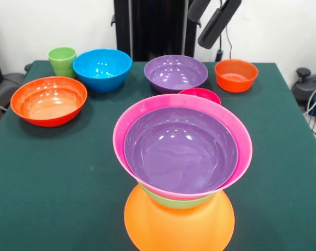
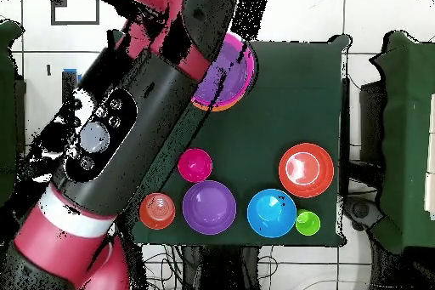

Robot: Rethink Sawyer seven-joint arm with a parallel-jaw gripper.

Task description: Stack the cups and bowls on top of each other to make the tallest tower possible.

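The tower stands at the table's near edge: an upturned orange bowl (image 1: 179, 227) at the base, a green bowl (image 1: 175, 202) on it, then a pink bowl (image 1: 142, 119) with a purple bowl (image 1: 181, 149) nested inside. Overhead, the tower (image 2: 236, 72) is half hidden by the arm. Loose on the table are a small magenta bowl (image 1: 202, 94), a second purple bowl (image 1: 175, 73), a blue bowl (image 1: 102, 69), a large red-orange bowl (image 1: 48, 100), a small red-orange bowl (image 1: 236, 75) and the light-green cup (image 1: 62, 61). The dark gripper (image 1: 214, 23) hangs high near the tower, holding nothing I can see.
The red and black arm (image 2: 127, 125) stretches over the table's left side in the overhead view. The green table (image 1: 53, 178) ends close beside the tower's base. Cables and dark gear (image 1: 309, 89) sit off the table's right edge.
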